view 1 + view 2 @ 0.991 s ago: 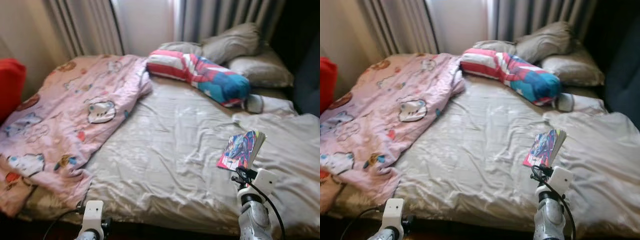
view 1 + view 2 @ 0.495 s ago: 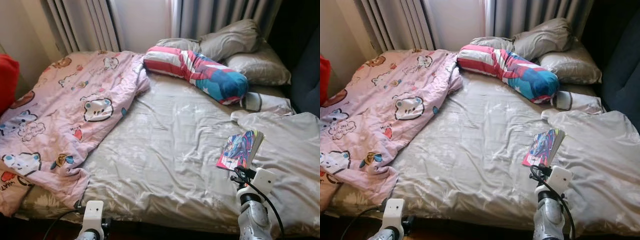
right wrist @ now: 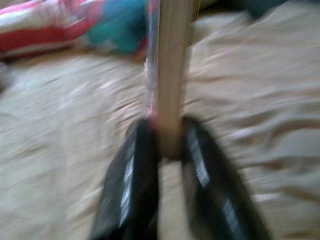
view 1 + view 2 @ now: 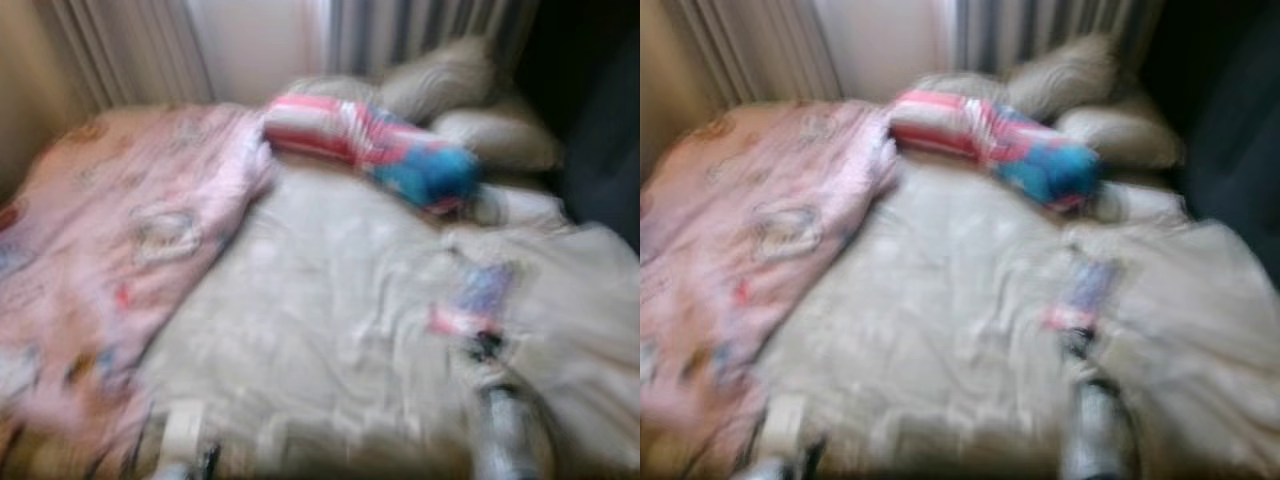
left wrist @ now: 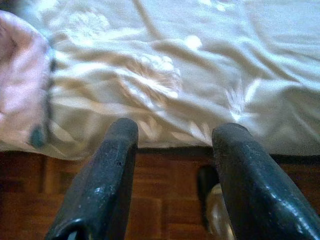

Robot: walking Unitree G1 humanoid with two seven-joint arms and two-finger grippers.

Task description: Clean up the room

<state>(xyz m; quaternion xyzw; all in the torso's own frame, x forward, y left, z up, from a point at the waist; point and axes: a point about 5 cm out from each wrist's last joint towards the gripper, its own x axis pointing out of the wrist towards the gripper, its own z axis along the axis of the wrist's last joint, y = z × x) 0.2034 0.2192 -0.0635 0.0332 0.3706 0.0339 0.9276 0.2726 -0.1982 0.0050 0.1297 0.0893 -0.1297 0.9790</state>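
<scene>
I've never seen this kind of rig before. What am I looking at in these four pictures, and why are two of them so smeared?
This is a walking humanoid robot with two arms, each ending in two black fingers. The two wide pictures come from its head camera; they are blurred, likely because the camera is moving. They show a bed with a pink blanket, a striped bolster and grey pillows. The other two pictures come from wrist cameras. The right gripper is shut on a thin book, held upright over the bed. The left gripper is open and holds nothing, low at the bed's edge above a wooden floor.
</scene>
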